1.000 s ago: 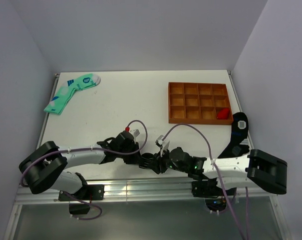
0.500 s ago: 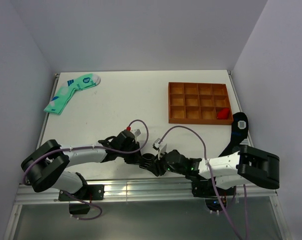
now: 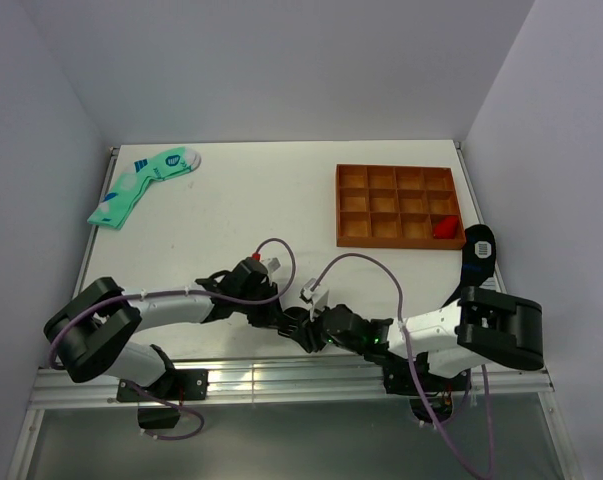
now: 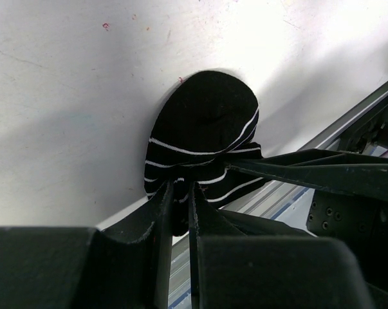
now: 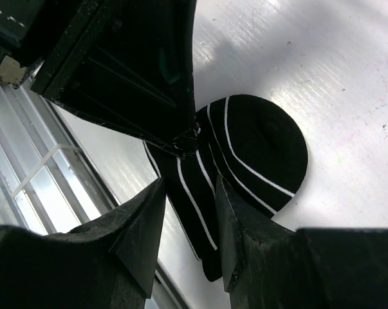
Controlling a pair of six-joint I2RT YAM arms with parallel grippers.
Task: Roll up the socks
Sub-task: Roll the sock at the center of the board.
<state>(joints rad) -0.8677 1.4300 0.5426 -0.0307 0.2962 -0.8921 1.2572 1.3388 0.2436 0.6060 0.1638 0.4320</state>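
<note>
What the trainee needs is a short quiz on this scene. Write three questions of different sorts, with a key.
1. Fill in: seen from the arms, the green socks lie at the table's far ____ corner.
2. True or false: the left gripper pinches the black striped sock.
3. Where is the red thing? A. in a corner slot of the tray; B. on the green socks; C. on the bare table.
Key: 1 left; 2 true; 3 A.
</note>
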